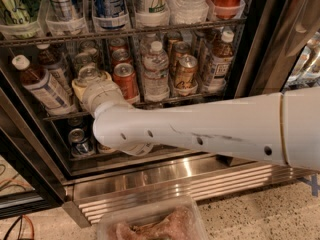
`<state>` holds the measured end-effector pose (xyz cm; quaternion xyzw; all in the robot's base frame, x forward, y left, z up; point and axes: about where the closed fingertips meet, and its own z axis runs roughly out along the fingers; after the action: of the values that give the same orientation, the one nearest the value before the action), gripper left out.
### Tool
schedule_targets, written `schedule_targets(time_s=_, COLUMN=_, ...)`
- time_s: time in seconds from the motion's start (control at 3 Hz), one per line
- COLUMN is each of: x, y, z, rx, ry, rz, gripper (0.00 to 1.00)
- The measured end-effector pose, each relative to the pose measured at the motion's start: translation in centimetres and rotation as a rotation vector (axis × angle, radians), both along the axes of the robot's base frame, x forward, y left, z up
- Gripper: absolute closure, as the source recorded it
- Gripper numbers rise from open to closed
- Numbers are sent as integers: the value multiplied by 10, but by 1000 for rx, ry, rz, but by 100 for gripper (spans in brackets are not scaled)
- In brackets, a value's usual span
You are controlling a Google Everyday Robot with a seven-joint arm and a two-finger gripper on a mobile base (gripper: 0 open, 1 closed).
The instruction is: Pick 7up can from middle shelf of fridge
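Note:
The fridge (pixel 256 49) stands open in front of me. On its middle shelf (pixel 200 97), a can with a silver top (pixel 88 75) stands in the left-centre lane; its body is mostly hidden, so I cannot read the 7up print. My gripper (pixel 91 87) is at the end of the white arm (pixel 200 134), which reaches in from the right. It is right at this can, low against its front. The wrist covers most of the gripper.
A red-orange can (pixel 125 81), a water bottle (pixel 156 71), a gold-brown can (pixel 186 71) and tea bottles (pixel 42 86) crowd the same shelf. Tall cans sit on the rack above (pixel 125 34), short cans (pixel 80 140) below. A steel grille (pixel 175 181) and a clear tub (pixel 150 224) are beneath.

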<state>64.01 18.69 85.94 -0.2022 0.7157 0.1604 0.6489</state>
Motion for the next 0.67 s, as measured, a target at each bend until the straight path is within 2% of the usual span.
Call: schedule_targets(time_s=0.67, x=-33, y=-14, z=22, rx=190, ry=-34, rz=5, gripper=100)
